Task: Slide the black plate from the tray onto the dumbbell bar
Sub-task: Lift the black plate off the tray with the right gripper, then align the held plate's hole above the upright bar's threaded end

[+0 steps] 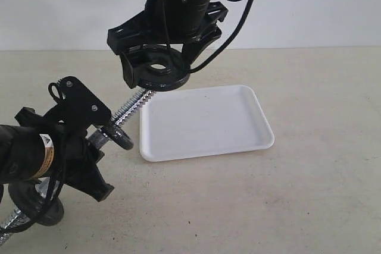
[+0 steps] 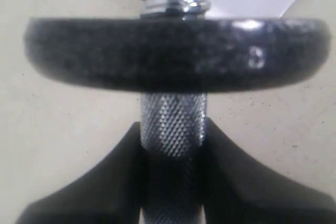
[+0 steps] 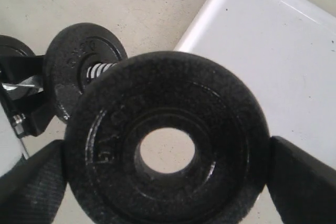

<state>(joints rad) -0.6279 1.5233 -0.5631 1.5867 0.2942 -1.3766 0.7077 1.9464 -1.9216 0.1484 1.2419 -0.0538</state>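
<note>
- Beside the tray's (image 1: 238,141) far left corner, lifted off it, the plate (image 1: 175,74) hangs in the right hand (image 1: 161,63), whose two fingers clamp its rim from opposite sides. The tray itself lies bare on the bench (image 1: 309,87).
- Left hand (image 2: 172,156): closed on the knurled middle of the bar (image 1: 136,102), holding it slanted, threaded tip up and pointing toward the plate.
- Second plate (image 2: 173,51): already seated on the bar just beyond the left fingers, with bare thread above it.
- Alignment: the exterior view puts the bar's tip at the plate's lower edge. In the right wrist view the tip (image 3: 102,69) shows past the rim, not through the hole. Only bench is seen through the hole, so the plate is not yet threaded on.
- Step in hand, as judged: pick-up is done and the tray is cleared. The work now is lining the hole up with the tip.
- Next move, as judged: shift the plate until hole and tip meet. Tilt it so its face stands square to the slanted bar. Then push it along the thread toward the second plate while the left hand keeps the bar steady. A skewed approach would likely snag on the coarse thread.
</note>
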